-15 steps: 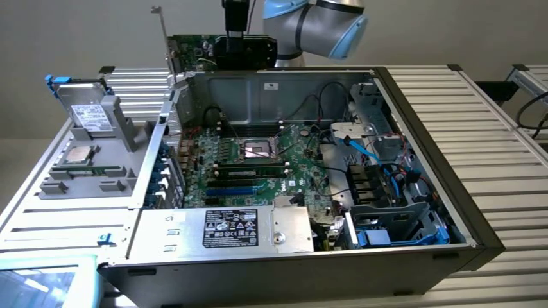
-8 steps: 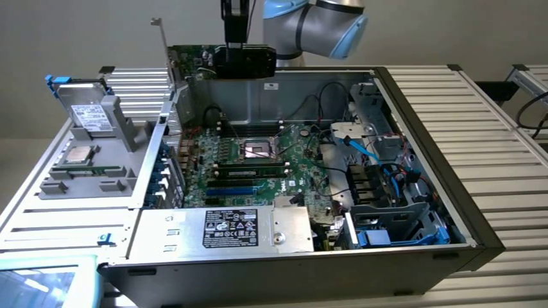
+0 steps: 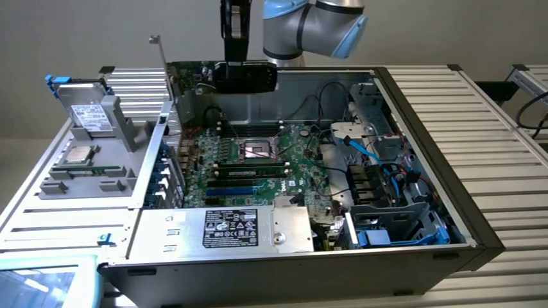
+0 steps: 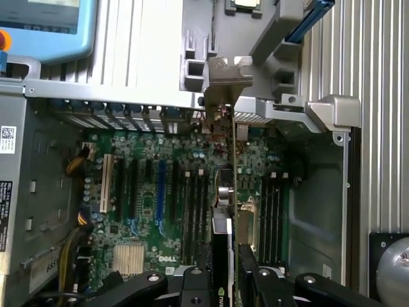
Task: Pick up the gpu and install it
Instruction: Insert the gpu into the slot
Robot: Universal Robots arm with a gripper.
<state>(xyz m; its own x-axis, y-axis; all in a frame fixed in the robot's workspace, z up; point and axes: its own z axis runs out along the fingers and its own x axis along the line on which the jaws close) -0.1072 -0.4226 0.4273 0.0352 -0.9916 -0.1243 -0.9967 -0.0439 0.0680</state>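
My gripper (image 3: 237, 59) hangs over the back of the open computer case, shut on the gpu (image 3: 224, 77). The card's black fan block faces the camera in the exterior view. Its green board lies toward the exterior view's left, and its silver bracket (image 3: 160, 54) sticks up past the case's rear wall. The card is above the green motherboard (image 3: 256, 160), apart from it. In the wrist view the gpu (image 4: 234, 185) is seen edge-on between my black fingers (image 4: 192, 281), its bracket (image 4: 227, 80) over the case's rear slot openings and the motherboard (image 4: 160, 192) beneath.
A grey power supply (image 3: 231, 228) sits at the case front, with drive bays and blue cables (image 3: 385, 186) on the exterior view's right. A grey fixture (image 3: 90, 154) holding a drive and a processor stands outside on the left. A blue-edged screen (image 4: 45, 25) lies nearby.
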